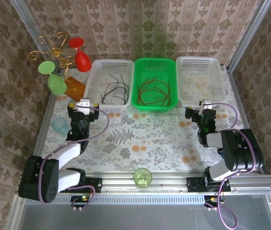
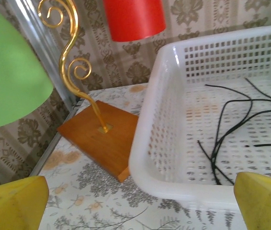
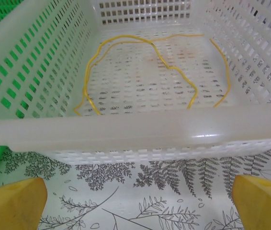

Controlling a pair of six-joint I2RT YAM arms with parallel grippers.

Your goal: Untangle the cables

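The cables lie sorted by colour in three baskets at the back of the table. Black cables (image 1: 114,91) (image 2: 213,160) curl in the left white basket (image 1: 93,79) (image 2: 145,158). Red cables (image 1: 153,92) fill the green basket (image 1: 136,98). Thin yellow cables (image 1: 198,85) (image 3: 174,68) loop in the right white basket (image 1: 220,81) (image 3: 135,129). My left gripper (image 1: 84,103) (image 2: 140,203) hovers open just before the left basket's near left corner. My right gripper (image 1: 205,106) (image 3: 138,203) is open in front of the right basket's near rim. Neither holds anything.
A gold curly wire stand on a wooden base (image 1: 74,87) (image 2: 102,139) stands left of the baskets, hung with a green glass (image 1: 55,82) and a red glass (image 1: 82,60). A pale blue glass (image 1: 59,124) lies at the left edge. A green cup (image 1: 142,177) sits at the front.
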